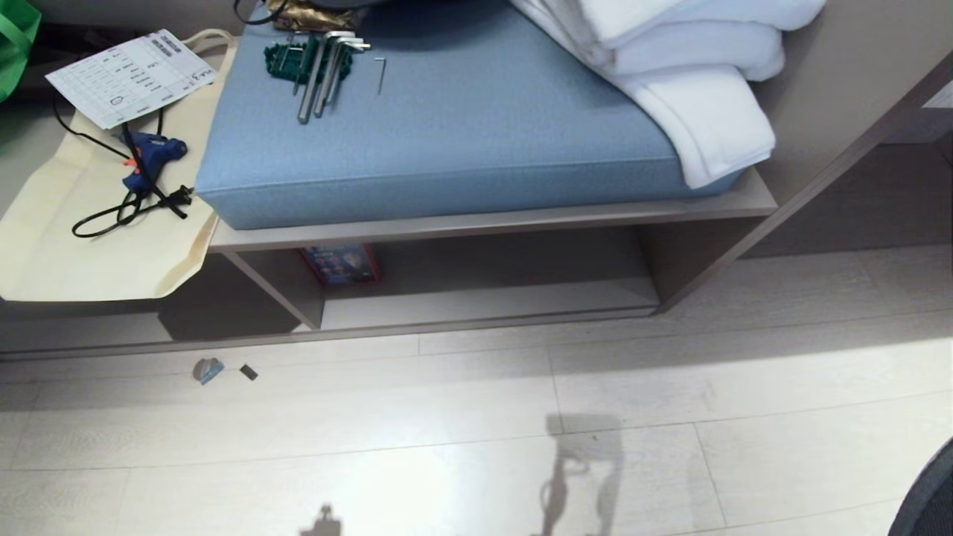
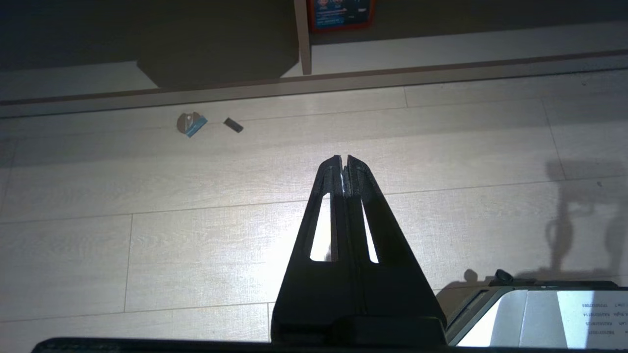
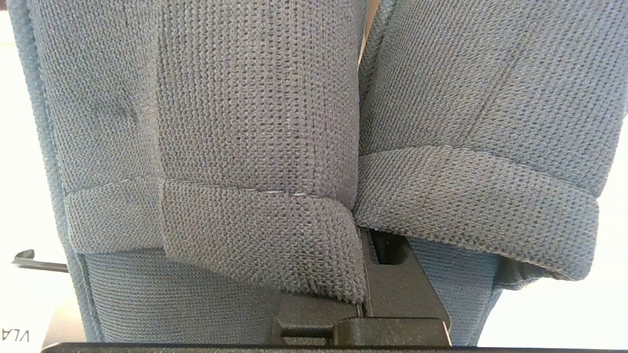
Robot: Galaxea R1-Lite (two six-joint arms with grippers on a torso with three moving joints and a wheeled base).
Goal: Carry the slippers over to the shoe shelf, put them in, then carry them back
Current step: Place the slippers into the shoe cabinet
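The slippers (image 3: 255, 147) fill the right wrist view as two grey knit pieces side by side, hanging over my right gripper (image 3: 363, 274). Its dark jaws are pressed together under the fabric, and their tips are hidden by it. The shoe shelf (image 1: 484, 305) is the low open cubby under the blue seat cushion (image 1: 447, 141), straight ahead across the pale plank floor. My left gripper (image 2: 343, 159) is shut and holds nothing, hovering over the floor in front of the bench. Neither arm shows in the head view.
A red-and-blue box (image 1: 341, 264) stands at the cubby's left end beside a slanted divider (image 1: 279, 286). Hex keys (image 1: 320, 67) and white towels (image 1: 692, 82) lie on the cushion. A glue gun (image 1: 153, 160) rests on a cream bag. Small scraps (image 1: 208, 370) lie on the floor.
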